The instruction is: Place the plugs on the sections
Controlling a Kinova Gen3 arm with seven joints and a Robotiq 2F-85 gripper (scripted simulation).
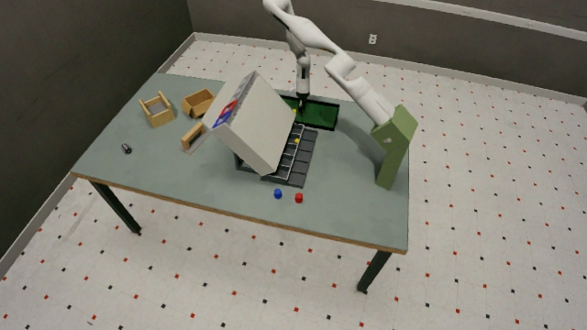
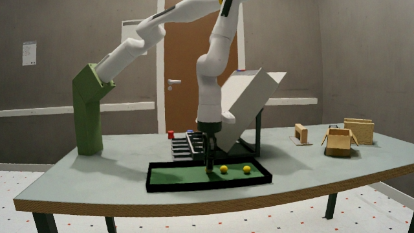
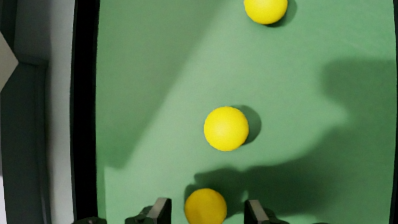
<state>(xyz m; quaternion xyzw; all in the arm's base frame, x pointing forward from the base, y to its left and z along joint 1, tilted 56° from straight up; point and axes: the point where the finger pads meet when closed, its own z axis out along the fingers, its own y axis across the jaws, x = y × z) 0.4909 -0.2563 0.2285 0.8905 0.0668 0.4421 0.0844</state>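
Note:
My gripper [image 1: 301, 110] [image 2: 209, 167] [image 3: 207, 214] is open and reaches down into the green marble tray [image 1: 326, 117] [image 2: 207, 186] [image 3: 85, 125]. One yellow marble [image 3: 205, 206] lies on the tray floor between its fingers, with a gap on each side. Two more marbles [image 3: 226, 128] [image 3: 265, 10] [image 2: 223, 169] [image 2: 246, 169] lie further along the tray. Another marble [image 1: 296, 140] sits in the dark sectioned tray [image 1: 300, 158] [image 2: 181, 147] under the tilted white cover [image 1: 257, 124] [image 2: 246, 97]. The red plug [image 1: 298, 197] [image 2: 170, 134] and the blue plug [image 1: 277, 193] stand on the table in front of the sections.
The red-banded funnel [image 1: 229, 107] and the blue-banded funnel [image 1: 220, 120] sit at the top of the cover. Wooden boxes [image 1: 157, 109] [image 1: 198, 103], a small wooden block [image 1: 193, 136] and a small dark object [image 1: 126, 148] lie to the left. The green arm base [image 1: 392, 147] [image 2: 85, 110] stands on the right.

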